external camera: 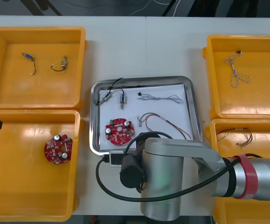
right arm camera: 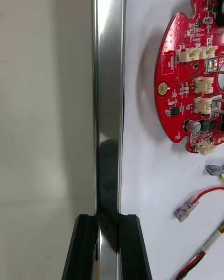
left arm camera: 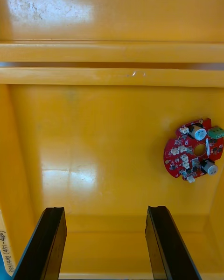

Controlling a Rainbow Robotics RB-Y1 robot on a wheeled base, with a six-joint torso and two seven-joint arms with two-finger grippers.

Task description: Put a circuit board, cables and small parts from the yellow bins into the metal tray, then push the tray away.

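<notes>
Right gripper (right arm camera: 107,218) clamped on near rim of shiny metal tray (right arm camera: 109,74), bare light table (right arm camera: 46,121) outside; left gripper (left arm camera: 106,211) released over yellow plastic bin (left arm camera: 93,135).

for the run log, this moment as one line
right gripper: fingers shut on metal tray rim | tray holds: circuit board, cables, small metal parts | left gripper: open, at yellow bin

Table (external camera: 125,51): light, plain top; it spans the front view from left to right; there's a bare stretch at the far middle
Seam (external camera: 145,42): thin straight line in the top; it runs near to far through that bare stretch, just right of centre
Floor (external camera: 79,7): dark; a narrow band beyond the table's far edge
Wires (external camera: 142,7): pale thin strands lying loose on the floor, far middle; too small to tell their kind
</notes>
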